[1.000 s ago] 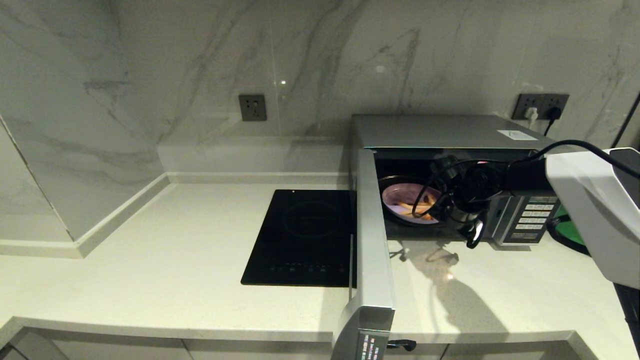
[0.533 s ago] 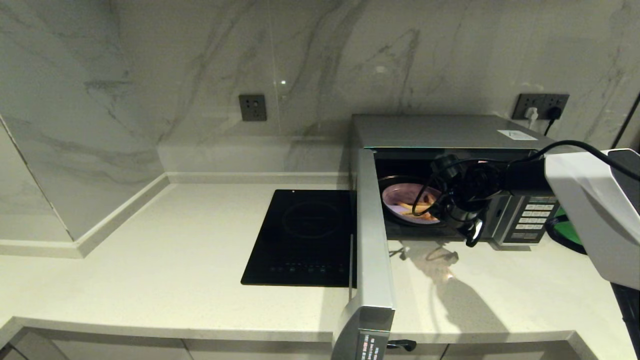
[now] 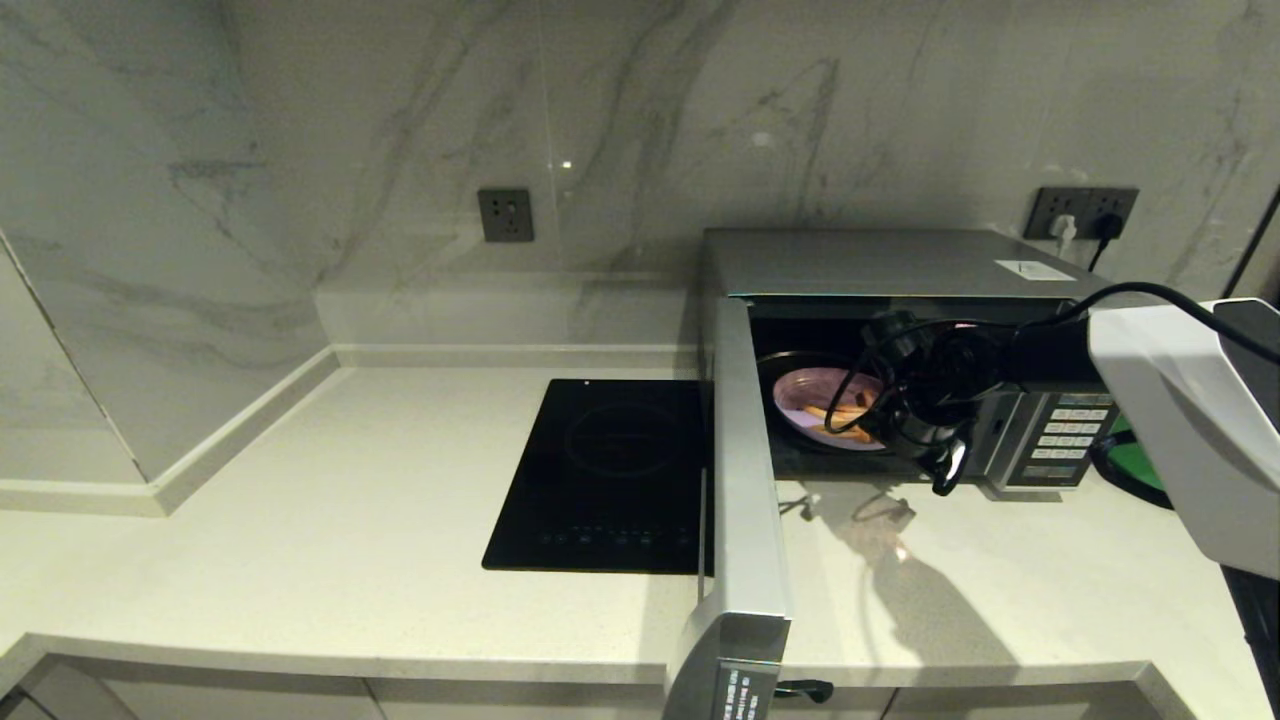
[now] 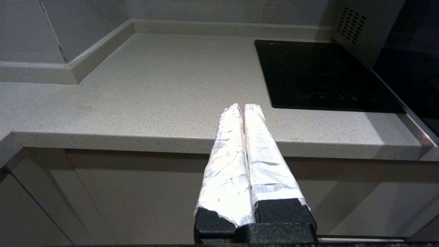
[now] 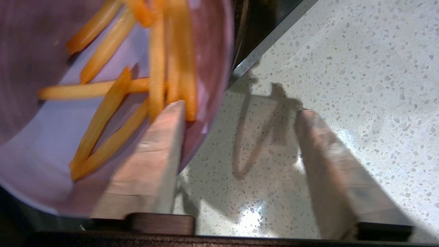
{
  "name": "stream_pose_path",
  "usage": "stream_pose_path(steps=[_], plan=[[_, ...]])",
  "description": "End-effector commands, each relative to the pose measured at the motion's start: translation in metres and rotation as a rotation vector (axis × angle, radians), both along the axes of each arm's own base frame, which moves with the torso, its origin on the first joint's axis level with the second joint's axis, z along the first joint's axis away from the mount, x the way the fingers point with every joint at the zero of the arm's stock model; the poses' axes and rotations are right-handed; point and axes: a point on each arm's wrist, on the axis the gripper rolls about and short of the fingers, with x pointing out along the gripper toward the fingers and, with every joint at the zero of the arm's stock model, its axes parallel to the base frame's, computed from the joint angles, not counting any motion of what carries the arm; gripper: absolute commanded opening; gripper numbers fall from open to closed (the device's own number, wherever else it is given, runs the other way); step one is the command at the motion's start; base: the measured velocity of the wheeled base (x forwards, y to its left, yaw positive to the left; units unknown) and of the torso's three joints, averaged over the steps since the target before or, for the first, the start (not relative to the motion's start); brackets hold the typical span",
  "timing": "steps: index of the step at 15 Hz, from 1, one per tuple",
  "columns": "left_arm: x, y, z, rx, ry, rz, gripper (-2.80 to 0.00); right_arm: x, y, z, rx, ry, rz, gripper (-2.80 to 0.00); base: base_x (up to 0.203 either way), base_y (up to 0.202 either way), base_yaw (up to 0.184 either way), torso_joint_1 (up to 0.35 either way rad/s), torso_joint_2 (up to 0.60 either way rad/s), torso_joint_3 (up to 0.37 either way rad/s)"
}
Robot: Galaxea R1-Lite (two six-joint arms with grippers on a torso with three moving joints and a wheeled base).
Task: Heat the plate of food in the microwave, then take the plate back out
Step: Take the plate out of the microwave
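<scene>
The silver microwave (image 3: 880, 262) stands at the back right with its door (image 3: 745, 470) swung wide open toward me. Inside it sits the pale-lilac plate of food (image 3: 820, 400), fries on it. My right gripper (image 3: 890, 425) reaches into the opening at the plate's near-right rim. In the right wrist view the gripper (image 5: 240, 111) is open: one finger (image 5: 151, 161) lies over the plate (image 5: 51, 137), the other finger (image 5: 329, 171) over the counter, with the rim between them. My left gripper (image 4: 242, 107) is shut and empty, parked before the counter's front edge.
A black induction cooktop (image 3: 600, 475) is set into the counter left of the open door. A green tray (image 3: 1140, 455) lies right of the microwave, partly behind my right arm. Cables hang from the right wrist. Wall sockets (image 3: 1085, 212) sit behind the microwave.
The right gripper has shifted a little at the plate's rim, and the plate sits slightly further right and nearer the opening. The left arm has not moved.
</scene>
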Motion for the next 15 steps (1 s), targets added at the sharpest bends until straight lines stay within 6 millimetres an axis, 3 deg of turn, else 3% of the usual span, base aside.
stream_pose_path(steps=[1, 15], plan=[[0.0, 0.0, 0.0, -0.001, -0.001, 0.001, -2.8, 0.0, 0.0, 0.0, 0.001, 0.001, -0.005, -2.8, 0.0, 0.0, 0.0, 0.0, 0.0, 0.0], [0.0, 0.0, 0.0, -0.001, -0.001, 0.001, -2.8, 0.005, 0.0, 0.01, 0.007, -0.032, -0.006, -2.8, 0.0, 0.0, 0.0, 0.0, 0.0, 0.0]])
